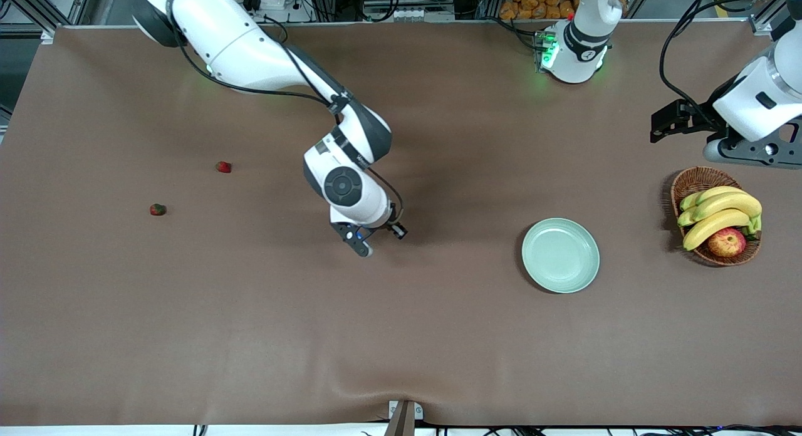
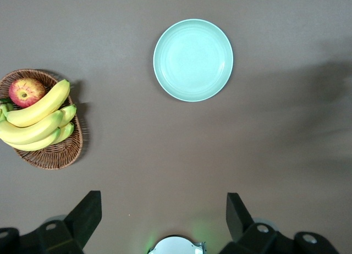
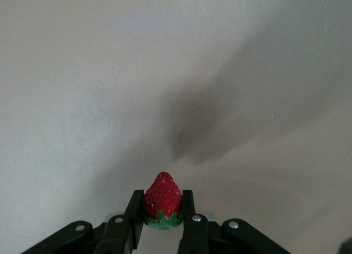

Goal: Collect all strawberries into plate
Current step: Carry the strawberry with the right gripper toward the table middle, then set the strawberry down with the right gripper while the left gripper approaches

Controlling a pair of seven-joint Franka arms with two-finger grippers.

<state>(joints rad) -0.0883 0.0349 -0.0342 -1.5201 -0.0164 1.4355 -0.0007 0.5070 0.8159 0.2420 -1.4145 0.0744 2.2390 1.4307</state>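
Observation:
My right gripper (image 1: 379,242) is shut on a red strawberry (image 3: 163,201) with a green leafy top and holds it above bare table, between the two loose strawberries and the plate. Those two strawberries (image 1: 223,166) (image 1: 158,209) lie on the table toward the right arm's end. The pale mint-green plate (image 1: 561,255) sits toward the left arm's end and has nothing in it; it also shows in the left wrist view (image 2: 193,60). My left gripper (image 2: 164,216) is open and empty, held high over the table's left-arm end, above the basket.
A brown wicker basket (image 1: 697,184) with bananas (image 1: 720,213) and a red-yellow apple (image 1: 727,242) stands beside the plate at the left arm's end. The left arm's base (image 1: 573,47) stands at the table's back edge.

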